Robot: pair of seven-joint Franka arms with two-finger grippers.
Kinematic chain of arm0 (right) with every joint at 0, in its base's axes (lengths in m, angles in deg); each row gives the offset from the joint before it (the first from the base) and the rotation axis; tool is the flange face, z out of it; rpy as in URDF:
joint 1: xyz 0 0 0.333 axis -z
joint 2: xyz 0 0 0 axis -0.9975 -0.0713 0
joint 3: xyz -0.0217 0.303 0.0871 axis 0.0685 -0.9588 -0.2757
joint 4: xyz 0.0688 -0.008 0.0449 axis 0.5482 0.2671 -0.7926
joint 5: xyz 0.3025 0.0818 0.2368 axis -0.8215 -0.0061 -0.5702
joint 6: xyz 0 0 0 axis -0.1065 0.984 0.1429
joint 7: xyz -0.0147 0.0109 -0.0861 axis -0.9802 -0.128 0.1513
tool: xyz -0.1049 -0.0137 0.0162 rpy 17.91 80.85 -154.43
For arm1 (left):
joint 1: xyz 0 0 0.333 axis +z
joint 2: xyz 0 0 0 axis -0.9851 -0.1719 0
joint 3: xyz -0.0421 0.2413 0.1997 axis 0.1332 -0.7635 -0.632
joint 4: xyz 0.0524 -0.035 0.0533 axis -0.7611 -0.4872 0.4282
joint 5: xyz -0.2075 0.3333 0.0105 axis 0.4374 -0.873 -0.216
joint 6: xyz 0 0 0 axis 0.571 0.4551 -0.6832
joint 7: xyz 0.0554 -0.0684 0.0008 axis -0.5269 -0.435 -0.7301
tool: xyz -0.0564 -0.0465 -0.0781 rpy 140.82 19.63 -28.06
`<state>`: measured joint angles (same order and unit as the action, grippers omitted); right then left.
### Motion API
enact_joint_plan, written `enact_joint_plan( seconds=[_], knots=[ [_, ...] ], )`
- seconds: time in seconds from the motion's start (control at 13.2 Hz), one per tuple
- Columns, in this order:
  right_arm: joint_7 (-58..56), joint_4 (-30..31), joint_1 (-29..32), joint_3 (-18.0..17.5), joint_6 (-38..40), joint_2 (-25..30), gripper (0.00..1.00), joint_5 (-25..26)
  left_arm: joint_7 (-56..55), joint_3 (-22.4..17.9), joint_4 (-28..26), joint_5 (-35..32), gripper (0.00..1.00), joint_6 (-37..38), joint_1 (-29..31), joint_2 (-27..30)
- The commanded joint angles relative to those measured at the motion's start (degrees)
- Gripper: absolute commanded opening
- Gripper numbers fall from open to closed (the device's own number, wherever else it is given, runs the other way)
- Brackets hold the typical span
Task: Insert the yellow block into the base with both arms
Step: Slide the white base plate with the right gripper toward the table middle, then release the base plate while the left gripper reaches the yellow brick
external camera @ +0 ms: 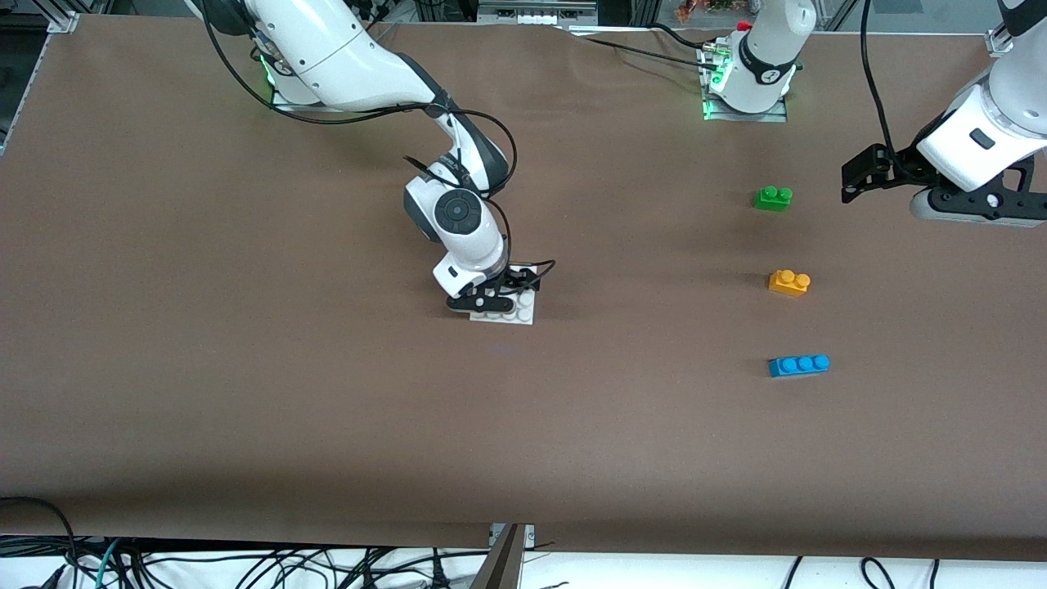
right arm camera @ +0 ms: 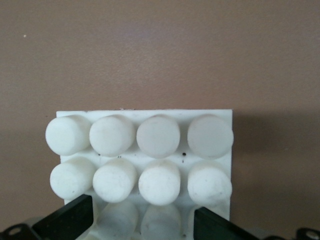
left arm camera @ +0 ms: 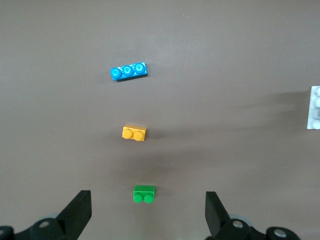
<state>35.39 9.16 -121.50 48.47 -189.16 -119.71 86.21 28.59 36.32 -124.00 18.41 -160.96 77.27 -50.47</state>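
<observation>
Base [right arm camera: 145, 114], seemingly under right gripper [right arm camera: 144, 216], fills wrist view.

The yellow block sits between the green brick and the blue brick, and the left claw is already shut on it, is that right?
Not quite. The yellow block does sit between the green brick and the blue brick, but the left claw is open and holds nothing. The left wrist view shows its fingers spread wide above the table, with the block lying free on the table.

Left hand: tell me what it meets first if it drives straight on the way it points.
Probably bare table: the open left hand points down with the green brick between its fingers' line, so perhaps that brick; depth is unclear.
</observation>
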Motion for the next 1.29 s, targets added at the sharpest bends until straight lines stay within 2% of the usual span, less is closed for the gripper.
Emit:
enact_joint_plan(
  seconds=[0.0,0.83,1.06,1.21],
  knots=[
    [1.18,-3.90,-1.67,-0.13,-0.54,-3.24,1.00,-1.09,-0.09,0.30,1.08,-0.63,1.00,0.86,0.11,-0.60],
    [1.10,-7.77,-4.40,-0.05,-0.54,-5.62,1.00,-0.56,0.52,-0.50,0.99,-1.33,1.00,1.04,0.81,-4.72],
    [1.10,-8.04,-4.84,-0.05,-0.54,-5.88,1.00,-0.56,0.52,-0.50,-0.15,-1.33,1.00,1.04,0.99,-4.20],
    [0.66,-8.13,-4.84,-0.05,-0.54,-5.71,1.00,-0.47,1.40,-0.67,-2.86,-1.33,1.00,-0.18,1.25,-2.37]
  ],
)
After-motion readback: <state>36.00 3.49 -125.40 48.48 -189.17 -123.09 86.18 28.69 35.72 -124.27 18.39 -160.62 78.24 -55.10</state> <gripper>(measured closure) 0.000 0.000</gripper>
